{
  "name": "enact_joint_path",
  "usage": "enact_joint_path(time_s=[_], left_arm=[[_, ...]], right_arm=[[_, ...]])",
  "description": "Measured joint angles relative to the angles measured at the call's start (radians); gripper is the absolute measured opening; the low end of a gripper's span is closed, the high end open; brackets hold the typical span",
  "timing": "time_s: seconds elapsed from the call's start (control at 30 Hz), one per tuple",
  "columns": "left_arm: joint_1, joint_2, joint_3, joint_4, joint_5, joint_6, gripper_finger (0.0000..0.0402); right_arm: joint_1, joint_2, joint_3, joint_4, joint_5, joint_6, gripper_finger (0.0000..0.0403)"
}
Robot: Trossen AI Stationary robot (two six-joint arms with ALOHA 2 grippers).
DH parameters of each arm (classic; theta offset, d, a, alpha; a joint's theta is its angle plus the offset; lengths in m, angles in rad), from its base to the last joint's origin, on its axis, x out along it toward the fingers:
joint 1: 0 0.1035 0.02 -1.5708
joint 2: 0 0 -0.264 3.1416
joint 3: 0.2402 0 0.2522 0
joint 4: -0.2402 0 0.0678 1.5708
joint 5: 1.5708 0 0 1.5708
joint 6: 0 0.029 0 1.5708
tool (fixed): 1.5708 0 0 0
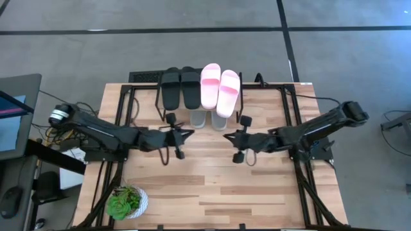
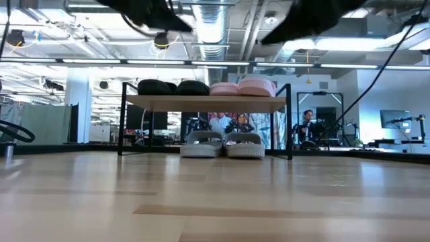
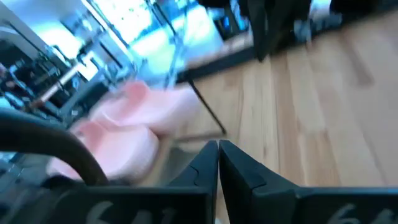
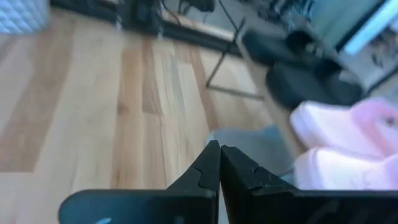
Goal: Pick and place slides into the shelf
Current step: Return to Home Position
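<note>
- The left tool [image 1: 185, 133] hangs above the worktop [image 1: 205, 192], its fingers [image 3: 202, 168] clenched tip to tip with nothing between them.
- The right tool [image 1: 230, 136] faces it across a gap, likewise clenched and empty.
- The shelf [image 2: 161, 101] stands just beyond both tool tips, with the black slides [image 1: 181, 88] and pink slides [image 1: 220, 88] side by side on its top.
- The grey slides [image 1: 209, 119] sit under the plank, poking out toward the two tools, nearest of all to them.
</note>
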Motion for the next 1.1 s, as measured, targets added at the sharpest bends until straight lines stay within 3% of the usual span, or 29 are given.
enact_joint_path(time_s=[0.27,0.63,0.8,0.9,1.1], left_arm=[[-0.043,-0.217,0.0,-0.04,-0.04,0.006,0.0006],[-0.045,-0.406,0.0,-0.072,-0.24,0.042,0.0006],[-0.045,-0.48,0.0,-0.1,-0.293,0.041,0.0006],[-0.045,-0.528,0.0,-0.15,-0.271,0.037,0.0006],[-0.043,-0.618,0.0,-0.284,-0.102,0.028,0.0006]], right_arm=[[0.061,-0.185,0.0,-0.077,0.004,-0.111,0.0],[0.068,-0.422,0.0,-0.176,0.05,-0.179,0.0],[0.068,-0.542,0.0,-0.208,0.05,-0.125,0.0],[0.07,-0.609,0.0,-0.278,0.046,-0.114,0.0],[0.07,-0.7,0.0,-0.45,0.043,-0.026,0.0]])
